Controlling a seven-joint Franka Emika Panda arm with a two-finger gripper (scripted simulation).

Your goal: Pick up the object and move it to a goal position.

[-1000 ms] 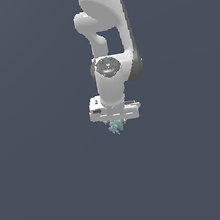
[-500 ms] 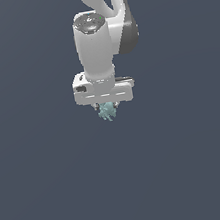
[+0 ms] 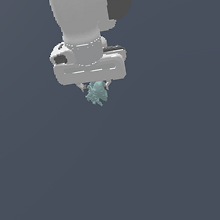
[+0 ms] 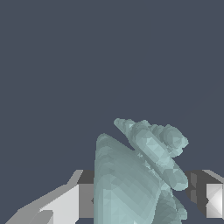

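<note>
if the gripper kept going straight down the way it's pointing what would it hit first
Nothing that shows. The gripper points down, shut on the teal object, and below it both views show only flat dark grey background. Depth is unclear, so any surface below can't be judged.

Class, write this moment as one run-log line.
phase: carry | gripper: shut on small pale teal spiky lump | lump: hanging below white gripper body, off any surface | goal: not visible
</note>
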